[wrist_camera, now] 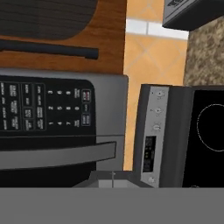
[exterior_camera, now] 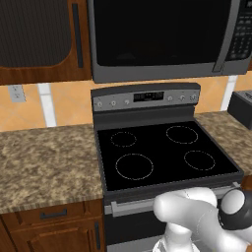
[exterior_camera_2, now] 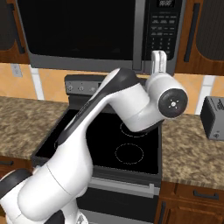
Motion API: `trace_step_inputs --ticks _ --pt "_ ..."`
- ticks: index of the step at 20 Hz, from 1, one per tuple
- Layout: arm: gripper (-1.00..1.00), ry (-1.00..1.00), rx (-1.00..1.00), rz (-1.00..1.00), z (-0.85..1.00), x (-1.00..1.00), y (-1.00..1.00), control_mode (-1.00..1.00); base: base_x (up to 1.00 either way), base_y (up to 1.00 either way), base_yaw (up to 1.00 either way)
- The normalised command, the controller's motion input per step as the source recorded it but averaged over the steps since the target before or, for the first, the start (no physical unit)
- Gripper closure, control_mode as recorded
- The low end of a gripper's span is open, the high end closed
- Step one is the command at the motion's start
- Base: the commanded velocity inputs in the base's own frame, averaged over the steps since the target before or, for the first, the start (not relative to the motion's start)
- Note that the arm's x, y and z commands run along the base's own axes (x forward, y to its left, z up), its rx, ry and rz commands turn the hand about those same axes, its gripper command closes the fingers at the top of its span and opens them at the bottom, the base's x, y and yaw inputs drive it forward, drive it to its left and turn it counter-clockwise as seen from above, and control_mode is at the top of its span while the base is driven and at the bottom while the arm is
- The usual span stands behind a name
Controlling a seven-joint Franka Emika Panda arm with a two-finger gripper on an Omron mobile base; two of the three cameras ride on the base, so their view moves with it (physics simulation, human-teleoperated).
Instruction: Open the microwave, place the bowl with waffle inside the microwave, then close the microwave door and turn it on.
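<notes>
The microwave (exterior_camera: pixel 162 74) hangs over the stove, and its black glass door (exterior_camera: pixel 157 34) is closed. Its long grey handle (exterior_camera: pixel 225 39) runs along the door's right edge, beside the button panel (exterior_camera_2: pixel 162 30). My arm is raised, with the gripper (exterior_camera_2: pixel 158 57) just below and in front of the microwave, between the handle (exterior_camera_2: pixel 139 35) and the panel. In the rolled hand view the panel (wrist_camera: pixel 43 107) and handle (wrist_camera: pixel 57 155) are close ahead. My fingertips are hidden, so I cannot tell their state. The bowl and the waffle are out of view.
The black-topped stove (exterior_camera: pixel 162 152) sits below with its control strip (exterior_camera: pixel 147 98). Granite counter (exterior_camera: pixel 44 162) flanks it on both sides. A dark toaster (exterior_camera_2: pixel 213 117) stands on the right counter. Brown cabinet doors (exterior_camera: pixel 39 39) hang beside the microwave.
</notes>
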Motion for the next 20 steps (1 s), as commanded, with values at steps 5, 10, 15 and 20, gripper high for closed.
trace_step_inputs --ticks 5,10,15,20 --pt "1.0 0.0 0.03 0.0 0.0 0.31 0.0 -1.0 0.0 0.0 0.0" --pt "1.0 0.0 0.01 0.0 0.0 0.43 0.0 -1.0 0.0 0.0 0.0" --pt "1.0 -0.03 0.0 0.0 0.01 0.44 0.0 -1.0 0.0 0.0 0.0" --pt "1.0 -0.07 0.0 0.0 0.17 0.16 0.0 -1.0 0.0 0.0 0.0"
